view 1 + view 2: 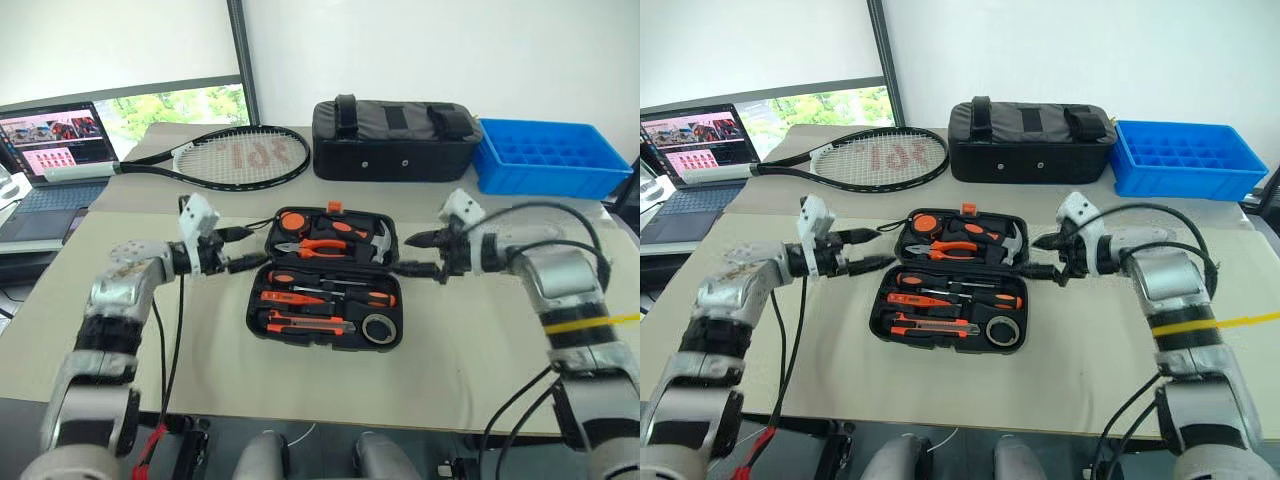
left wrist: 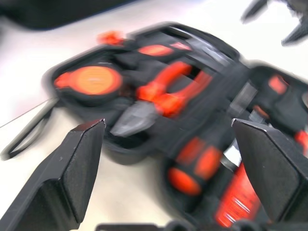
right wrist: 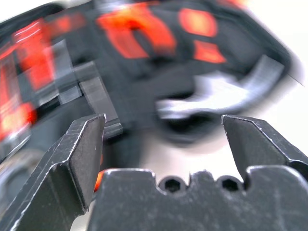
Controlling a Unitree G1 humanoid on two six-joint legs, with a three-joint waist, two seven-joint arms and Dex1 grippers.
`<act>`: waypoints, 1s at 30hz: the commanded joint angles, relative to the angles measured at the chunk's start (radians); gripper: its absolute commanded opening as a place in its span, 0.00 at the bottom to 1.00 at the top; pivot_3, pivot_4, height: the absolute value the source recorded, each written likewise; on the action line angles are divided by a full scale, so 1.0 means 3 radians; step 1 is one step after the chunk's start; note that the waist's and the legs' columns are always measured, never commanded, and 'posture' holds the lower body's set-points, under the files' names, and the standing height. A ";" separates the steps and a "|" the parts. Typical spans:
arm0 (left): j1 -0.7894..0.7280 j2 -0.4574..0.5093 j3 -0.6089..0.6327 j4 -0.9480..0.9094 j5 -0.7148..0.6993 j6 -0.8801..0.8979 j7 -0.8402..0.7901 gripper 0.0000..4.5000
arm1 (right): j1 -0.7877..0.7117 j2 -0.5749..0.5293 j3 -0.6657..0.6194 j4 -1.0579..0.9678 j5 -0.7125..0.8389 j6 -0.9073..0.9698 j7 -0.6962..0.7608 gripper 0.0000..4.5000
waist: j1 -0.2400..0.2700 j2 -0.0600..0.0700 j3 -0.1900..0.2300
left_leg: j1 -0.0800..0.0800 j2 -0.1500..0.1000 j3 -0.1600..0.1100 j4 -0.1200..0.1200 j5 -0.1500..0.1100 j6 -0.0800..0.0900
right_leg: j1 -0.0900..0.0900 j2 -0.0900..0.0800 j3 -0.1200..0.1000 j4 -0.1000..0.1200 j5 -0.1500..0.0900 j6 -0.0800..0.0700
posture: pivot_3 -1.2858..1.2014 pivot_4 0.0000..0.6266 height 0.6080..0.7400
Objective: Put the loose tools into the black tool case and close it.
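The black tool case lies open and flat in the middle of the table, its lid half on the far side. The tools sit in its recesses: screwdrivers, a utility knife and a tape roll in the near half, pliers and a hammer in the far half. My left gripper is open at the case's left edge by the hinge, pointing inward. My right gripper is open at the right edge, facing it. Nothing sits between either pair of fingers.
A tennis racket lies at the back left. A black fabric bag and a blue plastic tray stand along the back. A laptop sits on a separate surface to the far left.
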State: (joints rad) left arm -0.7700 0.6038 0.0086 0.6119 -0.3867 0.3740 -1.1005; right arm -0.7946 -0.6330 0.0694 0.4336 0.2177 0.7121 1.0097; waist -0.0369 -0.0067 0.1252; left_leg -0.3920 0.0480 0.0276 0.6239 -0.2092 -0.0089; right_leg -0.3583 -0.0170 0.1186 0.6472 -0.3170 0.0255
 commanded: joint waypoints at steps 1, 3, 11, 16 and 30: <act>-0.0362 -0.0045 0.0125 0.0592 0.0027 0.0055 -0.0080 1.00 | -0.0357 0.0124 -0.0231 0.0522 0.0071 0.0359 -0.0297 0.99 | -0.0009 0.0001 0.0000 | 0.0000 0.0000 0.0000 -0.0002 -0.0001 0.0001 | 0.0000 0.0000 0.0001 0.0000 0.0000 0.0000 | 0.52 0.24 0.76; -0.0535 -0.0086 0.0126 0.0896 0.0082 0.0040 -0.0102 1.00 | -0.0539 0.0242 -0.0331 0.0873 0.0099 0.0413 -0.0444 0.99 | -0.0018 0.0002 -0.0001 | -0.0001 0.0000 0.0001 -0.0006 -0.0002 0.0003 | -0.0005 0.0000 0.0000 -0.0001 0.0000 0.0000 | 0.52 0.24 0.76; -0.0888 -0.0135 0.0145 0.1544 0.0286 0.0026 -0.0230 1.00 | -0.0822 0.0527 -0.0491 0.1458 0.0163 0.0291 -0.0436 0.60 | -0.0024 0.0002 -0.0001 | -0.0008 0.0000 0.0000 -0.0026 -0.0002 0.0003 | -0.0020 0.0002 -0.0003 0.0006 0.0000 0.0000 | 0.52 0.24 0.76; -0.0957 -0.0151 0.0225 0.1737 0.0314 0.0095 -0.0221 1.00 | -0.0833 0.0604 -0.0497 0.1494 0.0161 0.0231 -0.0435 0.21 | -0.0038 0.0004 -0.0002 | -0.0023 0.0000 -0.0001 -0.0026 -0.0002 0.0003 | -0.0031 0.0002 -0.0003 0.0014 0.0002 0.0000 | 0.52 0.24 0.76; -0.0950 -0.0230 0.0402 0.1965 0.0368 0.0316 -0.0220 0.88 | -0.0781 0.0622 -0.0539 0.1359 0.0207 0.0131 -0.0328 0.00 | -0.0087 0.0003 -0.0003 | -0.0022 0.0004 -0.0006 -0.0026 0.0001 0.0004 | -0.0038 0.0008 -0.0009 0.0033 0.0001 0.0001 | 0.52 0.24 0.76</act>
State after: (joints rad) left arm -1.0393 0.5346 0.1072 1.1960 -0.2765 0.4633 -1.1683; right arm -1.0138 -0.4528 -0.0734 0.8900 0.2522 0.7902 0.8749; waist -0.0630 -0.0057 0.1245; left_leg -0.3984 0.0492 0.0258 0.6160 -0.2090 -0.0077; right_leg -0.3696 -0.0146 0.1159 0.6572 -0.3166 0.0257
